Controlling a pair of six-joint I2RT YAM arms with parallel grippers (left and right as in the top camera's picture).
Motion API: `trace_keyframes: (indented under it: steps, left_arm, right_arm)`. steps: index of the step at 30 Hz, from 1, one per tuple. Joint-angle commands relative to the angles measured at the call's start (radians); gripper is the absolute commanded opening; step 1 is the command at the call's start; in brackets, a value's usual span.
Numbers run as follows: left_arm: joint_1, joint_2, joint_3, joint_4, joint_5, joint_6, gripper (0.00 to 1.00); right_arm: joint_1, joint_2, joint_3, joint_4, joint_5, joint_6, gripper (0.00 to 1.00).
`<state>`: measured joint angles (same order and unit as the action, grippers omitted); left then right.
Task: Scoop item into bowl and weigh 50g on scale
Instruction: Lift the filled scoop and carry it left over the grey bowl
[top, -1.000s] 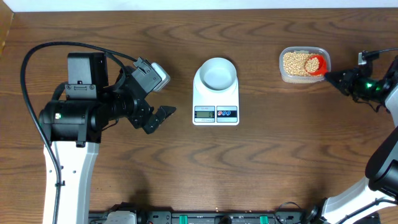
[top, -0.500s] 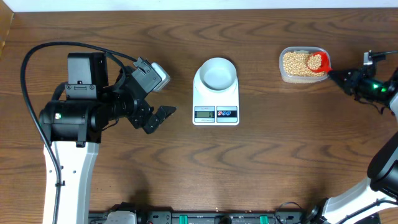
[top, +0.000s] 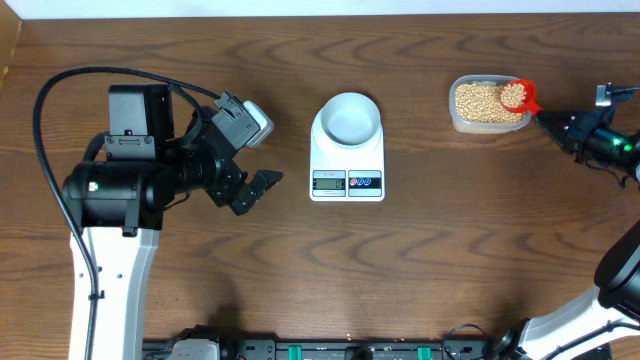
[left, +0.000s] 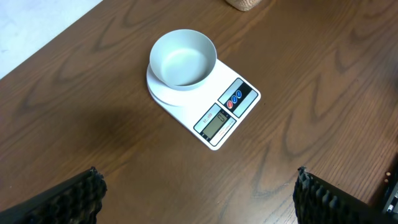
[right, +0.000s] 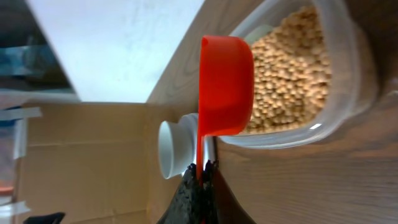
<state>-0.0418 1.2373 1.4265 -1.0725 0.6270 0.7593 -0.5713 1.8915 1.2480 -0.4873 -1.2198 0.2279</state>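
Tan beans (top: 480, 102) fill a clear tub (top: 456, 118) at the back right. My right gripper (top: 548, 120) is shut on the handle of a red scoop (top: 517, 95), which holds beans over the tub's right end. In the right wrist view the scoop (right: 225, 87) sits side-on beside the beans (right: 289, 81), its handle pinched in the gripper (right: 200, 171). The pale bowl (top: 350, 117) stands empty on the white scale (top: 347, 182) at mid table. My left gripper (top: 272, 152) hangs open left of the scale; its view shows the bowl (left: 183, 59), the scale (left: 233, 109) and both fingers (left: 74, 202) wide apart.
The left arm's bulky body (top: 120, 190) and its cable loop take up the table's left side. A cardboard box (right: 81, 162) stands beyond the table's edge. The tub of beans shows at the top of the left wrist view.
My right gripper has risen a little, lifting the scoop at the tub's right end, now loaded with beans. The left arm has not moved.
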Motion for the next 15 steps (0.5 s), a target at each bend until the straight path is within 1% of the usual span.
trace_keyframes:
  steps: [1, 7, 15]
  left_arm:
    - [0.004, -0.001, 0.018, 0.0, 0.016, -0.002, 0.98]
    - [0.004, -0.001, 0.018, 0.0, 0.016, -0.002, 0.98]
    - [0.004, -0.001, 0.018, 0.0, 0.016, -0.002, 0.98]
  right_arm:
    - [-0.003, 0.012, -0.006, 0.002, -0.104, 0.012, 0.01]
    - [0.012, 0.012, -0.006, 0.014, -0.156, 0.024, 0.01]
    - [0.112, 0.012, -0.006, 0.044, -0.163, 0.064, 0.01]
